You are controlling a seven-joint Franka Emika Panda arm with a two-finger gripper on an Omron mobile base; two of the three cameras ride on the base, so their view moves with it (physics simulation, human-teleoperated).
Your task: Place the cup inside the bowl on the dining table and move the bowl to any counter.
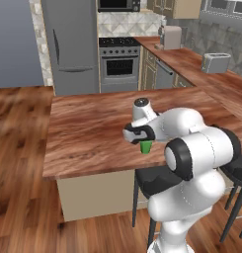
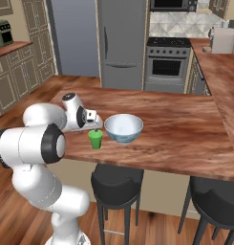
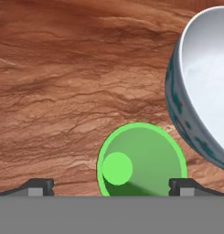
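The gripper (image 3: 111, 186), jaws wide apart, hovers over the upright green cup (image 3: 141, 160). The bowl (image 2: 123, 128) sits just beside it on the dining table (image 2: 185, 129).

A small bright green tapered cup (image 3: 141, 160) stands beside a round white bowl with a light blue patterned outside (image 3: 202, 82) on reddish-brown wood-grain tabletop (image 3: 63, 68).

The arm (image 1: 191, 163) is bent over the near edge of the table (image 1: 88, 133), hand pointing down right above the cup (image 1: 146, 147). The cup sits upright on the wood, close to the edge. A dark stool (image 1: 157, 180) is tucked under there. Behind are a fridge (image 1: 70, 44), an oven (image 1: 120, 62) and a toaster (image 1: 215, 63) on the counter (image 1: 226, 86).
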